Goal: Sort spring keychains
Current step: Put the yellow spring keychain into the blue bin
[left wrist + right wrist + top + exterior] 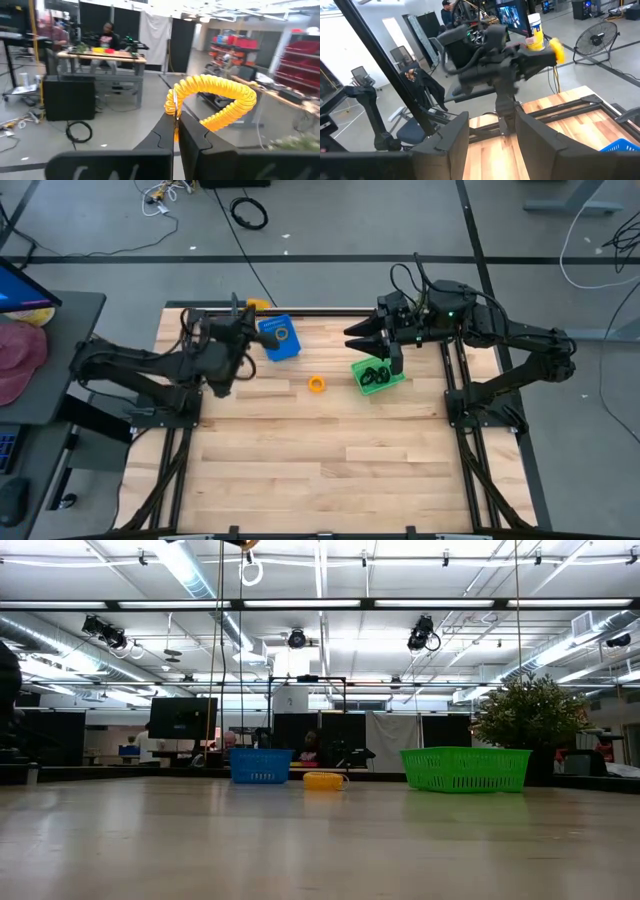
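My left gripper (pixel 247 313) is raised over the table's far edge beside the blue bin (pixel 280 338) and is shut on a yellow spring keychain (pixel 215 100). That bin holds one orange keychain (pixel 283 334). Another orange keychain (pixel 317 383) lies flat on the wood between the bins and also shows in the low view (pixel 324 780). The green bin (pixel 377 373) holds black keychains (pixel 375 372). My right gripper (pixel 352 340) hovers open just left of the green bin's far side, its fingers (pixel 455 135) partly apart with nothing between them. My left gripper pinches the yellow spring keychain between its two fingertips (pixel 192 131) at one end of the coil, by the small metal ring (pixel 175 102). The fingers point roughly level toward the room past the table's far edge. The coil arcs out beyond them, lifted clear of the table.
The blue bin (pixel 260 765) and the green bin (pixel 466 768) stand on the far half of the table. The near half of the wooden top (pixel 320 470) holds nothing. A black cable coil (pixel 249 213) lies on the floor beyond the table. People sit at desks in the room behind.
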Controlling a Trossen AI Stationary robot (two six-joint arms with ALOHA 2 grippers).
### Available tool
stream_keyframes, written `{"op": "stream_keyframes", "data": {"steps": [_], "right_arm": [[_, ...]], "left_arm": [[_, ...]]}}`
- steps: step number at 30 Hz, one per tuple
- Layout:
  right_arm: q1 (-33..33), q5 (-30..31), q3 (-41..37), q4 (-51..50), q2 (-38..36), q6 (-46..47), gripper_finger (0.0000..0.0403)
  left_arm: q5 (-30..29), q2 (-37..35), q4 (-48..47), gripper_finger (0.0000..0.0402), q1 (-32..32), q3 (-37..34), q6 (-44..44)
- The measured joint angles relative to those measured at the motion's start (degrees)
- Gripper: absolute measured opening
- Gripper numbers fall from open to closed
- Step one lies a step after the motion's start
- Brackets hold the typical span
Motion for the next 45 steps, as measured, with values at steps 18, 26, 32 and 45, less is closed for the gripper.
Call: {"op": "stream_keyframes", "data": {"steps": [18,26,32,45], "right_arm": [[0.0,0.0,0.0,0.0,0.0,0.0,0.0164],[0.0,0.0,0.0,0.0,0.0,0.0,0.0164],[0.0,0.0,0.0,0.0,0.0,-0.3,0.0164],[0.0,0.0,0.0,0.0,0.0,-0.5,0.0164]], "left_arm": [[52.7,9.0,-46.7,0.0008,42.4,14.6,-26.0],[69.0,16.9,-50.5,0.0007,47.9,14.6,-28.3],[69.9,22.7,-56.4,0.0008,47.3,14.6,-23.9],[71.8,36.1,-58.5,0.0008,42.0,14.6,-19.3]]}}
